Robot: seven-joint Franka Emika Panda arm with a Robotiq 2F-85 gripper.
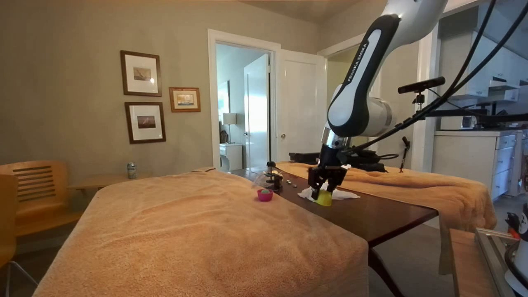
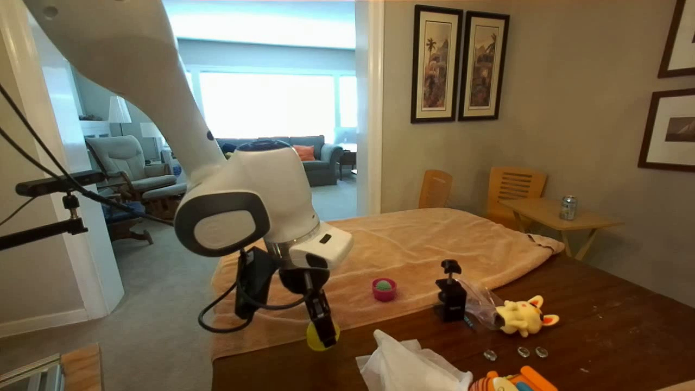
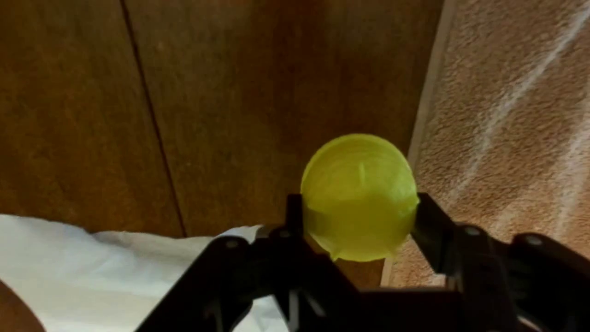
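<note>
Claw point(image 3: 359, 206), jaws half-parted, grips the yellow cup point(image 3: 359, 186) right of centre in the wrist view, where uneven pressure on its curved sides could make it slip out.

You have one yellow cup point(image 3: 359, 198), one pink cup point(image 2: 384, 296), one green ball point(image 2: 383, 284), three clear pebbles point(image 2: 523, 352), one drink can point(image 2: 568, 208)

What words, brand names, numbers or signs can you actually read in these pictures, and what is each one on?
"FRANKA EMIKA": along the side of the robot arm, in an exterior view.
Black clamp: a small pale marking on its body, too blurred to read.
Drinks can: any print on it is too small to read.
Yellow cup held by the gripper: no lettering can be made out.
</note>
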